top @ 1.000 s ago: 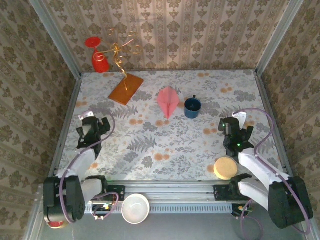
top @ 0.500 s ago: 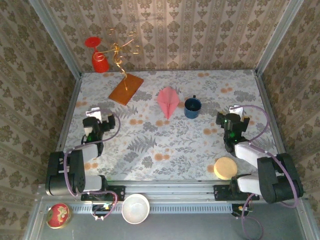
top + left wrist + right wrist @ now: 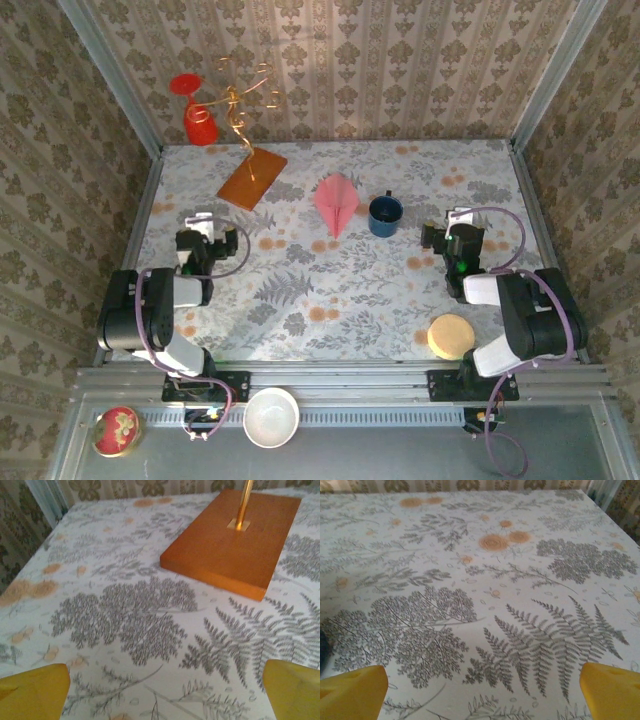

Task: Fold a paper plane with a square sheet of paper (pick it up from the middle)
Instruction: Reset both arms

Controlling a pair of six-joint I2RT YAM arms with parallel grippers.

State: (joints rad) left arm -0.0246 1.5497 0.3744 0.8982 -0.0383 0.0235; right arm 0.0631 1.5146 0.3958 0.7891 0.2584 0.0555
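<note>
Top external view puts the left hand point(image 3: 200, 238) low over the left side of the worktop point(image 3: 330, 290). Its yellow fingers point(image 3: 32, 690) stand wide apart, and the orange board point(image 3: 235, 545) lies just ahead of it on the floral surface. A gold wire stand point(image 3: 240, 100) rises from that board. The right hand point(image 3: 455, 240) sits over the right side, its fingers point(image 3: 612, 690) spread just as wide above the fern print. Both hands are well apart from the paper plane point(image 3: 336, 203). It lies flat on the far middle of the worktop, between the board and a blue cup point(image 3: 385, 215), with its point toward the arms. A yellow disc point(image 3: 451, 336) lies near the right arm's base.
</note>
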